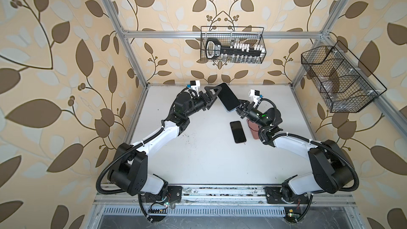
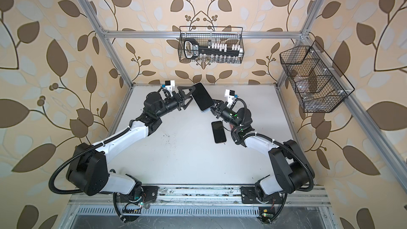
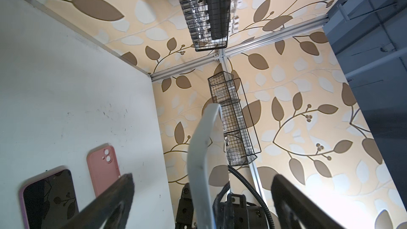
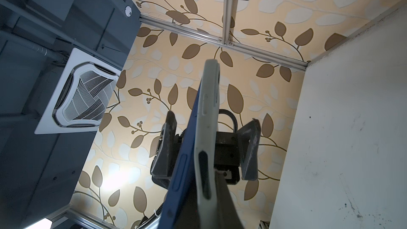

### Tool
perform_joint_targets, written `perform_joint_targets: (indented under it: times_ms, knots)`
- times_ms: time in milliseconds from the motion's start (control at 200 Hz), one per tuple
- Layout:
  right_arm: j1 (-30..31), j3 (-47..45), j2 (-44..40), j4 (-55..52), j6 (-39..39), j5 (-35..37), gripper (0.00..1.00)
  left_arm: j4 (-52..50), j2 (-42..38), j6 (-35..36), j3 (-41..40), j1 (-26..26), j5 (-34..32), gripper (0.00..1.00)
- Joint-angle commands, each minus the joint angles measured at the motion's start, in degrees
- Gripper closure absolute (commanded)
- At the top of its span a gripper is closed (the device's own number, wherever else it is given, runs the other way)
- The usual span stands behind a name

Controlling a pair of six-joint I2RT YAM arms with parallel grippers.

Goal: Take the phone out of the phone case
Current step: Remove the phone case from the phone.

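The phone (image 1: 228,99), dark screen up and tilted, hangs in the air over the far half of the white table (image 1: 198,161), partly in its pale phone case (image 4: 206,128). In the right wrist view the phone's blue side stands apart from the case at the end nearest that camera, and the two run together at the other end. Nearer the arm bases than the phone, and below it, a second phone (image 1: 237,132) with a lilac rim lies flat on the table, screen up. Just beside that, to the held phone's near right, an empty pink case (image 3: 103,170) lies flat, partly hidden under the right arm in both top views. At the phone's nearer end the right gripper (image 1: 239,107) is clamped tight on it and carries it clear of the table. At the phone's farther end the left gripper (image 1: 215,95) stands wide, its fingers (image 4: 166,148) on either side of the phone and apart from it, gripping nothing. Beyond the phone a wire basket (image 1: 242,37) hangs on the back wall with a black bar (image 1: 235,50) set with white pieces inside. Well to the phone's right a second wire basket (image 1: 343,84) hangs on the side wall.
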Motion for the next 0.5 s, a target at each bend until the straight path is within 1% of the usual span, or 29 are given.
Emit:
perform_joint_targets:
  times_ms: [0, 190, 290, 370, 495]
  knots:
    - [-0.3, -0.5, -1.4, 3.2, 0.5, 1.6, 1.00, -1.2, -4.1, 0.6, 2.5, -0.4, -0.8, 0.01]
    - [-1.1, 0.1, -0.6, 2.3, -0.2, 2.2, 1.00, -7.7, -9.6, -3.7, 1.6, -1.6, -2.3, 0.01]
    - [-1.4, 0.8, 0.3, 1.9, -0.7, 2.5, 1.00, -13.5, -13.6, -3.9, 0.5, -3.9, -5.6, 0.01]
    - [-1.5, 1.5, 0.9, 1.8, -1.3, 2.5, 1.00, -16.1, -16.1, -4.8, -0.4, -6.2, -8.6, 0.01]
    - [-1.6, 2.6, 2.0, 1.6, -1.9, 3.1, 1.00, -17.0, -18.6, -8.1, -2.0, -9.1, -12.7, 0.01]
